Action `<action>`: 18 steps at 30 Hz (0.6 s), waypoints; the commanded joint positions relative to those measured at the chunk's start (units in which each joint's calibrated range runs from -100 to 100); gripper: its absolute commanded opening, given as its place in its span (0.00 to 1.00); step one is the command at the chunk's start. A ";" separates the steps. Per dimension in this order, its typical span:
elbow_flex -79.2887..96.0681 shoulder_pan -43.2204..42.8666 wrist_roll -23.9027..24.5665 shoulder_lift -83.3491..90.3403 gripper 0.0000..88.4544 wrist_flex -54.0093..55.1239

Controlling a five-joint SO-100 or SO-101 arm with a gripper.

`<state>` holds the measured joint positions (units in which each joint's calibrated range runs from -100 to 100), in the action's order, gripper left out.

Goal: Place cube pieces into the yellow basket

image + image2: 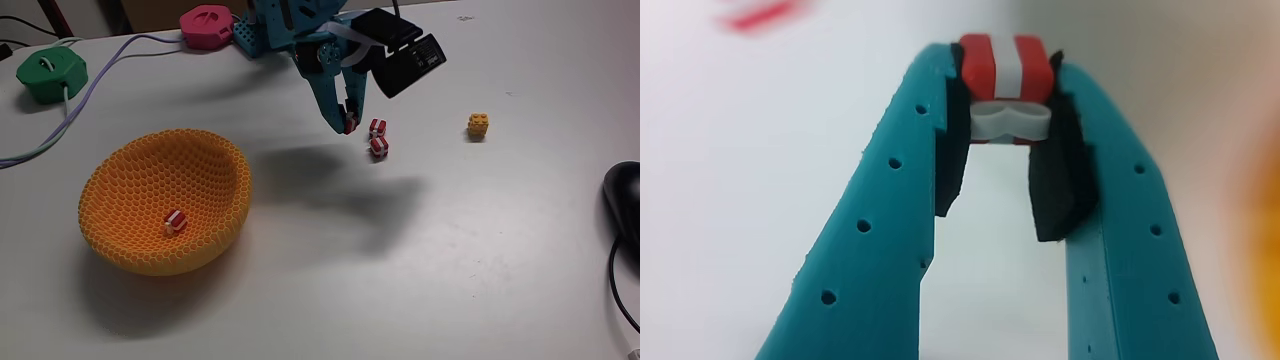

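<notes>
The yellow basket (165, 205) is taken as the landmark. It is lying nearest the fixed camera, and one red cube (175, 220) is already resting inside it. Up and to the right of it in the fixed view, the gripper (350, 125) is being held above the table, its jaws narrowed on a red-and-white cube piece (1005, 68), as is being shown in the wrist view. The carry is therefore judged to run leftward and nearer. Two red cubes (378, 138) and the yellow-orange cube (478, 126) are lying farther right.
</notes>
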<state>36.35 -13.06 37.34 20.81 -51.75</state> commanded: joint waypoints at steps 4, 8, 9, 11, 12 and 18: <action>-27.26 25.17 -10.31 0.22 0.00 -5.25; -18.30 35.24 -9.72 -0.45 0.19 1.96; -15.99 36.08 -10.01 -0.92 0.25 3.44; -13.20 36.73 -10.06 -2.15 0.32 4.57; -12.91 36.73 -10.60 -2.91 0.33 4.66; -13.00 32.35 -10.70 -3.57 0.34 2.75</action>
<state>23.74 22.34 25.86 16.18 -48.31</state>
